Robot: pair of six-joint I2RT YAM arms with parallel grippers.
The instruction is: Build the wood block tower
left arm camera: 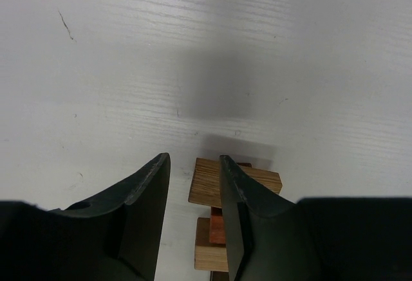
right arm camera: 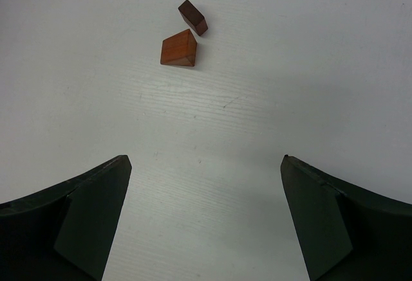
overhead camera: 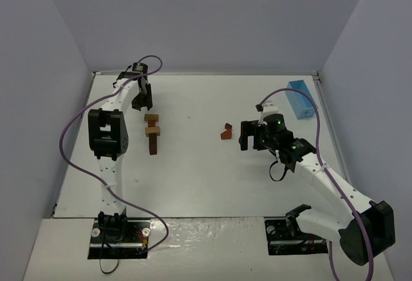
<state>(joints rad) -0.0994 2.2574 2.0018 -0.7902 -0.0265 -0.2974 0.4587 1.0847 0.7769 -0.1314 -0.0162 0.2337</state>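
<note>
Top external shows the wood block tower (overhead camera: 152, 133) just beside the left fingers (left arm camera: 145, 191), narrowly parted, empty; right fingers (right arm camera: 90, 210) spread wide near two wood blocks (right arm camera: 179, 48).

Top camera looks down from behind over the whole table (overhead camera: 193, 184); wrist cameras face it closely, the left sharing the wood block tower (overhead camera: 152, 134).

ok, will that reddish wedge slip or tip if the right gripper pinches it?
The wedge looks like small solid wood, so probably rigid and light. Its sloped face could squirt from a pinch. Resting flat, it should slide, not roll.
</note>
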